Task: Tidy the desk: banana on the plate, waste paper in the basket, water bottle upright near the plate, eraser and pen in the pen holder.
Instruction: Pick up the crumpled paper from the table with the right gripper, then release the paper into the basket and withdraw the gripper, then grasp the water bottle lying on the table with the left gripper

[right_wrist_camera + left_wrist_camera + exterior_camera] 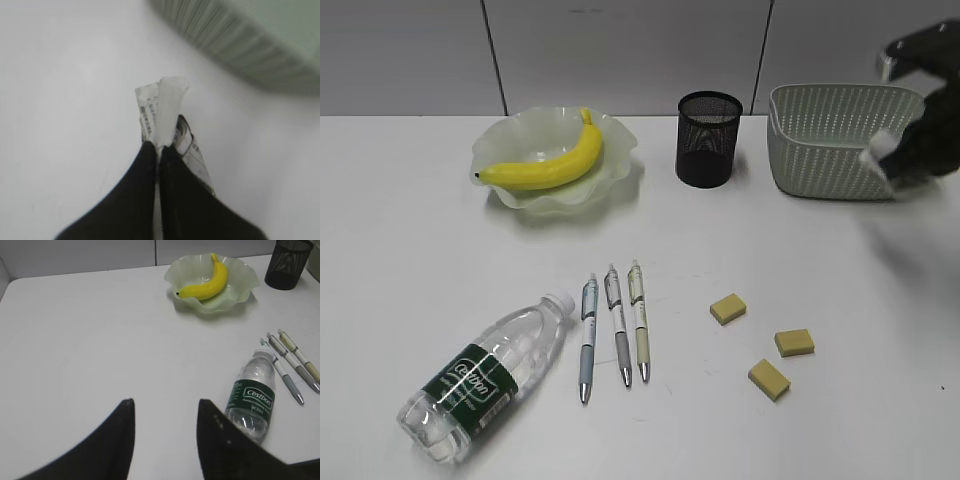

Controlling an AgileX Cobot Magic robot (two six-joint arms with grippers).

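The banana (552,160) lies in the pale green plate (520,135) at the back left; both show in the left wrist view (207,284). The water bottle (490,375) lies on its side at the front left, right of my open, empty left gripper (165,415). Three pens (615,325) lie side by side mid-desk. Three yellow erasers (728,308) lie to their right. The black mesh pen holder (708,138) stands at the back. My right gripper (159,147) is shut on the waste paper (167,107), held above the desk beside the green basket (825,140), and blurred in the exterior view (880,150).
The desk (400,260) is white, with a grey wall behind. The basket's near wall (235,45) fills the upper right of the right wrist view.
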